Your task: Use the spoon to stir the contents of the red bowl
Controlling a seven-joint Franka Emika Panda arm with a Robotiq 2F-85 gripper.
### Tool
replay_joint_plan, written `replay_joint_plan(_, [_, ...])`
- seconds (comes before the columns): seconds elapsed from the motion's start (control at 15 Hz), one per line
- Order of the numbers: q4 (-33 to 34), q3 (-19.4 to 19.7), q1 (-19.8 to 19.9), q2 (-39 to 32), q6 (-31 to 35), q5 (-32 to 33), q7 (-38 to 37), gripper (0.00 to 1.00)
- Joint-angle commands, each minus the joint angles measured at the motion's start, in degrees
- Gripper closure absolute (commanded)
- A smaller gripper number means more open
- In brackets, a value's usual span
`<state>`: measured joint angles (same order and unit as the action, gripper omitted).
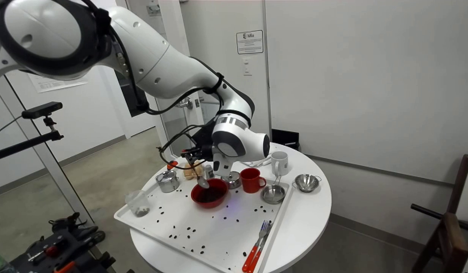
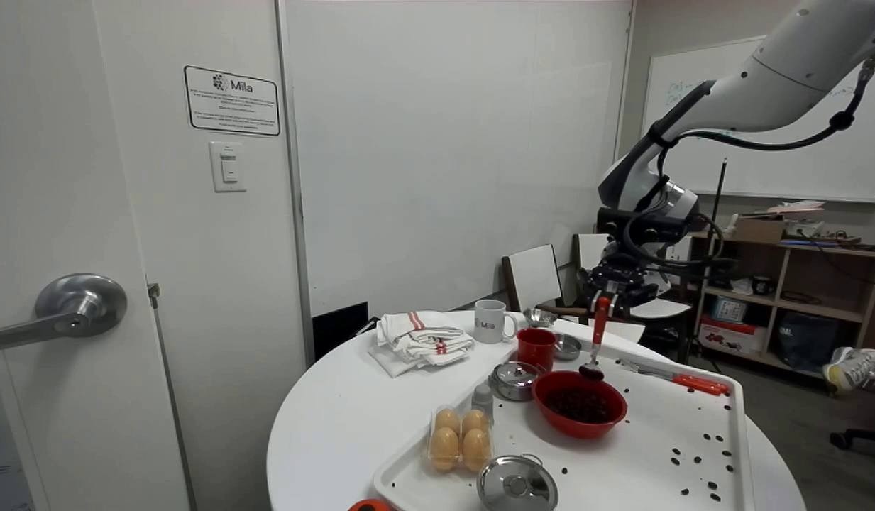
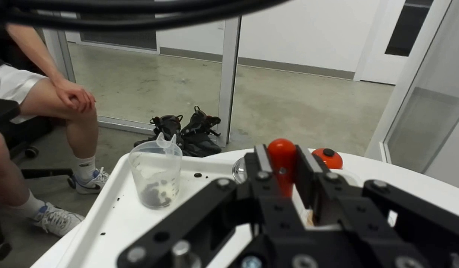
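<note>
We have the black two-fingered claw (image 3: 283,160) clamped on the red-handled silver metal spoon (image 2: 600,323) | head by rim of round dark-red bowl (image 2: 579,429), contact unclear | dark oval beans (image 2: 712,486) dot wide room to edge of white rectangular tray (image 1: 218,235)

White walls (image 2: 228,277), greyish floor (image 3: 289,108), round table (image 1: 311,212), open shelves (image 2: 810,306).
</note>
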<state>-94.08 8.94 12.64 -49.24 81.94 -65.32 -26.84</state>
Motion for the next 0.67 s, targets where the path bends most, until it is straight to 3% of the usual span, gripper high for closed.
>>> replay_joint_plan(0.0, [5.02, -0.25, 0.31, -3.88, -2.52, -0.13, -3.65, 0.91])
replay_joint_plan(0.6, [7.57, -0.06, 2.46, -8.49, -3.11, -0.68, -3.36, 0.91])
